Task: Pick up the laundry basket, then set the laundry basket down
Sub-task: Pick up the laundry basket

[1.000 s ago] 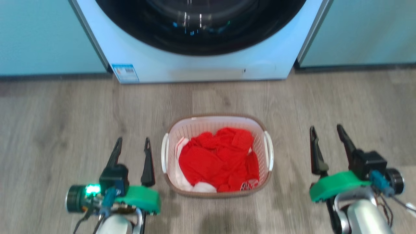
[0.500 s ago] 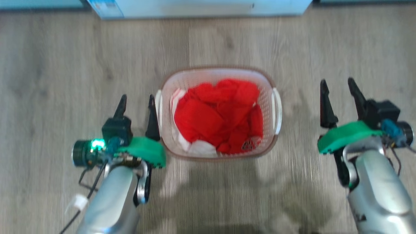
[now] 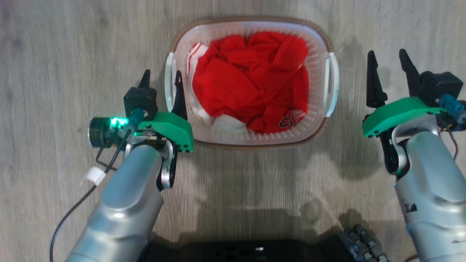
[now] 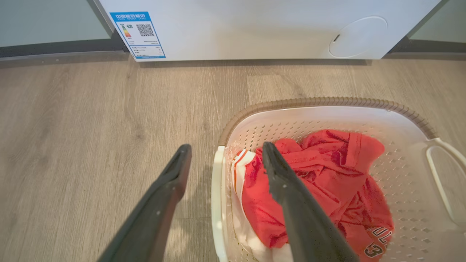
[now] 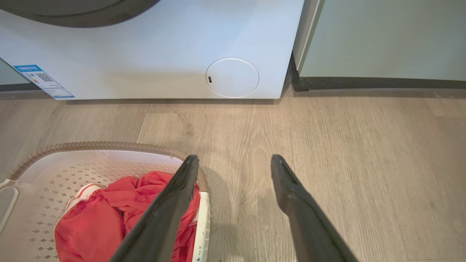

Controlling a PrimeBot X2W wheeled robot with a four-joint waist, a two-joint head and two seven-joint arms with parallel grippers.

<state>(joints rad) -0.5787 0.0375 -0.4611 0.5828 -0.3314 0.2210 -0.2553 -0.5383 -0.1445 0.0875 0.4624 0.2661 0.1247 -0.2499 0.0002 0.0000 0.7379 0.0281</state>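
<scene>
Laundry basket point(image 3: 316, 92) is sitting on the wood-look floor point(image 3: 54, 72) in front of a white washing machine point(image 4: 255, 29), between the two arms. It is looking light and fairly stiff. The body is thin white moulded plastic with rounded corners and walls punched with rows of small holes. A brown ribbed, woven-look rim point(image 4: 309, 102) is running round the top.

Red mesh clothing point(image 3: 247, 80) is lying crumpled inside, with some white cloth point(image 3: 225, 125) beneath it. I am judging this a soft load that is adding little weight, though it could slide if the laundry basket tips. The smooth plastic is probably going to feel slippery to hard fingers, and the thin walls are likely to flex under a squeeze. The two white loop handles are therefore offering the better hold. Taking the left handle point(image 3: 168, 83) and the right handle point(image 3: 333, 83) together should keep it level.

The left gripper point(image 3: 162, 74) is holding its fingers apart and straddling the left handle. One finger is outside over the floor and the other is over the basket's inside. Whether either is touching the plastic I cannot tell.

The right gripper point(image 3: 386, 54) is standing with fingers spread, gripping nothing. In the head view it is hanging near the right handle but apart from it, so it is needing to come inward before closing.
</scene>
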